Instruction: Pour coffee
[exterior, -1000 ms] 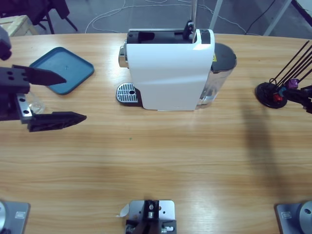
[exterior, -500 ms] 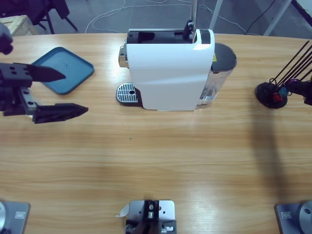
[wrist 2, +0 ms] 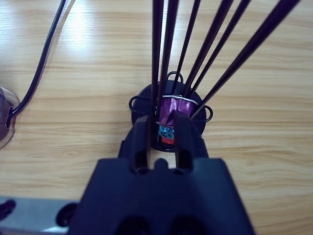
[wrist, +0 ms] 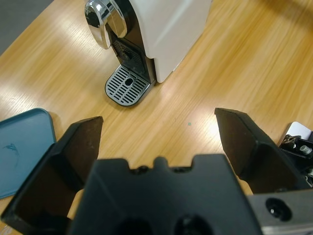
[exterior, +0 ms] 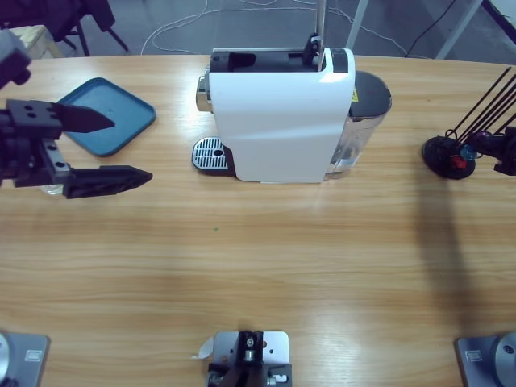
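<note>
Since a second ago the left gripper (exterior: pixel 101 147) has slid a little toward the coffee machine (exterior: pixel 278 113), and the right gripper (exterior: pixel 493 153) has moved in slightly at the table's far edge, by the capsule stand (exterior: pixel 447 157).

White and boxy, the coffee machine stands at the table's (exterior: pixel 258 258) far middle, with a chrome spout (wrist: pixel 100 19) over a round grey drip grate (wrist: pixel 127 85) on its left end and a clear water tank with a dark lid (exterior: pixel 367 101) on its right end. Nothing stands on the grate.

In the left wrist view the left gripper's jaws are spread wide with nothing between them, pointing at the grate from well apart; bare wood lies under them. A blue tray (exterior: pixel 105 114) lies just beside this gripper, on the side toward the table's far edge.

In the right wrist view the right gripper's jaws are narrowed to a thin gap at the foot of the stand's black rods, with a purple capsule (wrist 2: pixel 172 113) at their tips. Whether they actually pinch the capsule cannot be told.
</note>
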